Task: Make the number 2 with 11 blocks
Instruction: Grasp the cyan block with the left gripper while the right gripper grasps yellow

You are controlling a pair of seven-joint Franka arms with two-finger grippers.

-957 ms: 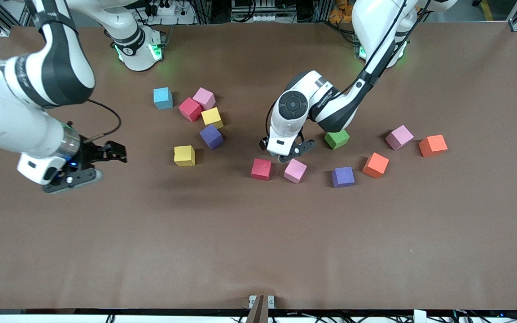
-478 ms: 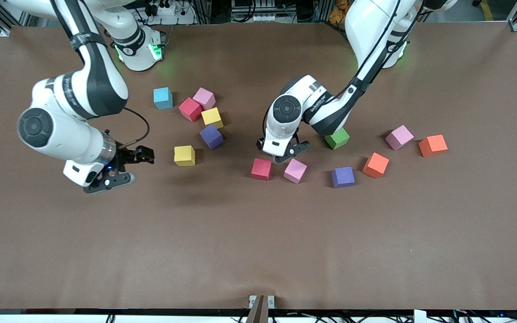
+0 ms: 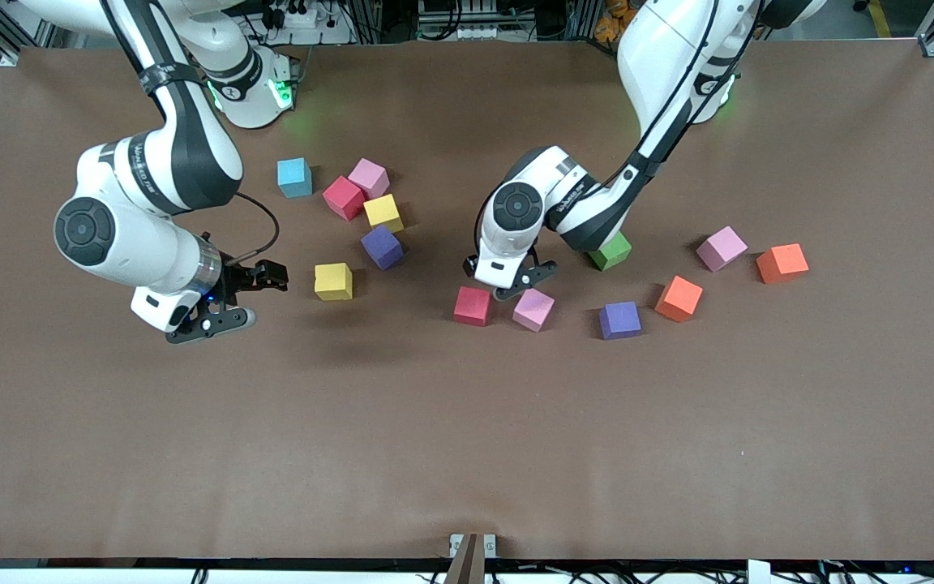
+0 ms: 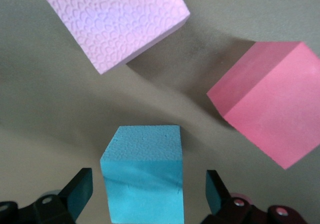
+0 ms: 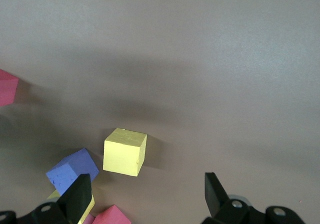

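Front view: the blocks lie scattered and no number 2 is laid yet. The left gripper [image 3: 509, 280] is low beside the red block [image 3: 472, 306] and the pink block [image 3: 533, 309]. The right gripper [image 3: 250, 297] hangs spread near the yellow block [image 3: 332, 281].

Left wrist view: the jaws of the left gripper [image 4: 147, 184] are spread around a sky blue block [image 4: 142, 171], not pinching it. Best to centre on it, drop square and close without nudging the neighbours.

Right wrist view: the right gripper [image 5: 147, 191] is spread, and the yellow block [image 5: 125, 151] lies off-centre. It should line up first.
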